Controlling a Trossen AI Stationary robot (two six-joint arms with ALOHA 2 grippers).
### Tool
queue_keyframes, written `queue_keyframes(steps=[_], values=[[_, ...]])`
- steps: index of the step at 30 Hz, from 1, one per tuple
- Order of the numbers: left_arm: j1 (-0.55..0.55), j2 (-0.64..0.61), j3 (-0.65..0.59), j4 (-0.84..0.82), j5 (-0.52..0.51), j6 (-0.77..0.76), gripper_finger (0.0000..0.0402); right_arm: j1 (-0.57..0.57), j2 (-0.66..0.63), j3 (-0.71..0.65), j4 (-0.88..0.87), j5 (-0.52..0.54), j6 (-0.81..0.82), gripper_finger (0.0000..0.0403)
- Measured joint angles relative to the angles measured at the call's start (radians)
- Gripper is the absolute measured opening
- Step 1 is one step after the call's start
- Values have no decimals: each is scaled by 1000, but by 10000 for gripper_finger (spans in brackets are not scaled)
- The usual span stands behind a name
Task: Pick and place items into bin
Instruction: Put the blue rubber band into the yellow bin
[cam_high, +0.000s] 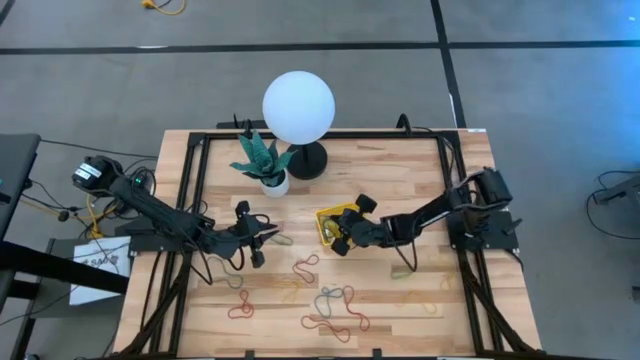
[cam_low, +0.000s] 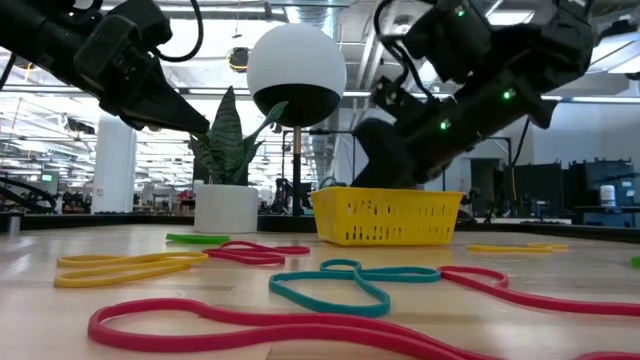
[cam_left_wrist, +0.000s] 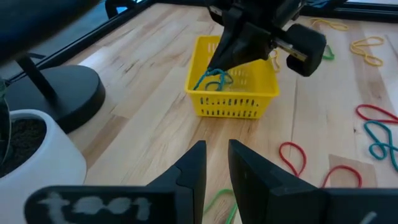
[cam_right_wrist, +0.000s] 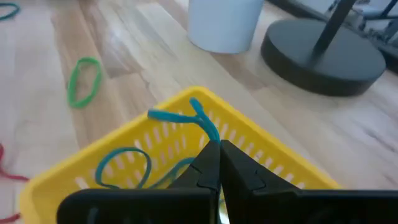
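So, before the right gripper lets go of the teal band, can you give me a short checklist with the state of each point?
1. Right gripper shut on teal band: ok.
2. Gripper over the bin, not beside it: ok.
3. Whole band inside the bin walls: not ok, one loop sticks above the rim.
4. Left gripper apart from the bin: ok, it waits near the pot.
5. Bin flat on the table: ok.
6. Band free to drop, not caught on the fingers: cannot tell.

Right claw (cam_high: 338, 243) blocks bin (cam_high: 330, 222); pot (cam_high: 273, 182) and lamp base (cam_high: 306, 160) crowd behind
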Motion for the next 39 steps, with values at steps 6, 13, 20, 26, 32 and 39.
queue_keyframes(steps=[6, 13, 20, 26, 32, 39], values=[[0, 0, 0, 1, 0, 0, 57, -21, 15, 0, 10, -112, 4, 9], [0, 0, 0, 1, 1, -13, 57, -54, 9, 0, 8, -204, 46, 55], [0, 0, 0, -68, 126, -138, 57, -46, -19, 0, 48, -233, -2, 99], [0, 0, 0, -179, 333, -250, 57, -15, -109, 0, 61, -235, -32, 108], [-40, 0, 0, -207, 546, -254, 57, 15, -166, 0, 95, -235, -33, 108], [-103, 0, 51, -372, 623, -389, 57, 59, -170, 0, 103, -235, -33, 108]])
